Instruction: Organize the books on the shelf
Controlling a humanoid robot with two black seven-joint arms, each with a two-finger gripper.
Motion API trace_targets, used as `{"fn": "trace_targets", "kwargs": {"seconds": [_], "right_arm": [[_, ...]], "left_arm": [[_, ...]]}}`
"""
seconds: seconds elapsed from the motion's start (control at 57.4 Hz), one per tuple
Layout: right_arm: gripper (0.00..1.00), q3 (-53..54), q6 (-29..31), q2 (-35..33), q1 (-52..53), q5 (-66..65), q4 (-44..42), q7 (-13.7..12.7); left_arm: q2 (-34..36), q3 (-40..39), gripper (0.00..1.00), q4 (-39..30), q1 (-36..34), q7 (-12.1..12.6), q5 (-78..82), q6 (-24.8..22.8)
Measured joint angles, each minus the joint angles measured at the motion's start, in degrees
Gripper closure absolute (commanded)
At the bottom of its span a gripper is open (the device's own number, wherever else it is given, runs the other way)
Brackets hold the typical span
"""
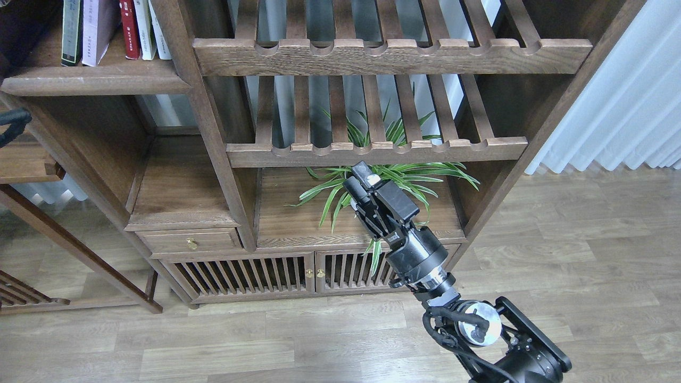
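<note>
- Right gripper (362, 183), at the far end of a black arm rising from the lower right, hangs in front of the cabinet's lower middle bay; its two dark fingers look pressed close together with nothing held, though from this angle the gap is hard to judge.
- Bookcase of dark brown wood fills most of the view, with two slatted racks (391, 56) across the middle and right.
- Shelf (96, 82), a solid plank with a rounded front edge, sits at upper left, well apart from the gripper.
- Potted plant (393, 178) with long green leaves stands just behind the gripper.
- Books (114, 26) stand upright in a row on the shelf at the top left corner: a green-spined one, a pale lavender paperback leaning slightly, a red one and two white ones. Only their lower parts show.
- Judgement: these look like light, thin paperbacks, stiff along the spine but floppy at the covers, and smooth enough to slip. Pinching across the spine near its lower half seems the safest hold.
- Left gripper is not clearly visible; only a dark curved sliver (13, 125) shows at the left edge.
</note>
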Motion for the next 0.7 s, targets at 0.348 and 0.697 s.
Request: {"fn": "trace_targets", "kwargs": {"seconds": [0.348, 0.697], "right_arm": [[0.35, 0.66, 0.00, 0.00, -0.01, 0.00, -0.09, 0.10], [0.35, 1.81, 0.00, 0.00, 0.00, 0.00, -0.11, 0.12]], "left_arm": [[-0.19, 5.09, 1.00, 10.63, -6.32, -1.23, -1.14, -0.71], [0.46, 9.84, 0.91, 12.52, -6.85, -1.23, -5.11, -0.76]]}}
